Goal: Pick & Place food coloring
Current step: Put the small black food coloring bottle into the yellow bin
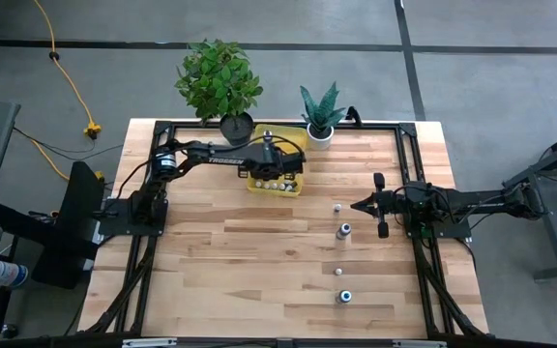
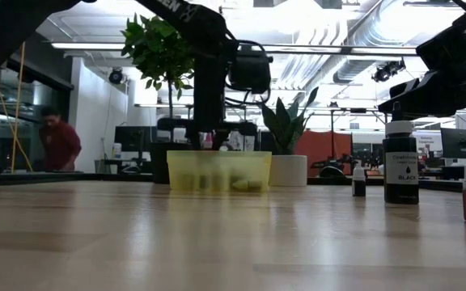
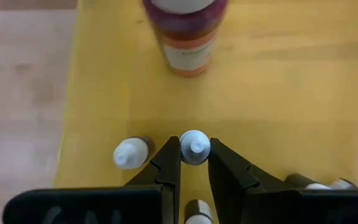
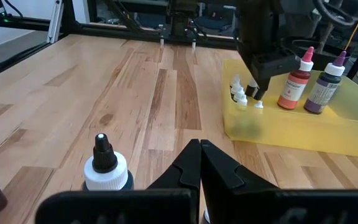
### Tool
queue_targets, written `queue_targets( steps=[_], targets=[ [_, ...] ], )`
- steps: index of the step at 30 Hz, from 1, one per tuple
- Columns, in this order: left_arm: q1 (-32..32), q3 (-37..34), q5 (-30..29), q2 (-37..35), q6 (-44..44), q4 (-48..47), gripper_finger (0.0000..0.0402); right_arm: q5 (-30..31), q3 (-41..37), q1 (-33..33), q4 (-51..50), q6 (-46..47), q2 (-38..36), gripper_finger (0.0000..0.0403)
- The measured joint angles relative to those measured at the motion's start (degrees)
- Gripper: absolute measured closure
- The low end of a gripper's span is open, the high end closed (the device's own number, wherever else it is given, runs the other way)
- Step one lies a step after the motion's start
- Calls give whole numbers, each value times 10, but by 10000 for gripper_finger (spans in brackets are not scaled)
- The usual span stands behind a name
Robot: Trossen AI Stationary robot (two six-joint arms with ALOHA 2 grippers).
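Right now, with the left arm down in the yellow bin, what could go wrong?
The left gripper pinches only the cap of a tiny bottle, so the bottle could slip or twist on release. Small bottles crowd both sides of the fingers and could be knocked. The tall red bottle stands close and might tip.

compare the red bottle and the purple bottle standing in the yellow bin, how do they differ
The red bottle has a red-orange body and a pinkish tip; the purple bottle has a dark greyish-purple body and a purple tip. The red one stands nearer the left gripper, the purple one beyond it. Both stand upright in the yellow bin, alike in size and shape, taller than the tiny bottles beside them.
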Motion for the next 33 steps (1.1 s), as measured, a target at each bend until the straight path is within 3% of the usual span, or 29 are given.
queue_targets(
  steps=[33],
  targets=[
    [0,-7,-14,-9,12,20,244,0,0,0,0,0,0,402]
  ],
)
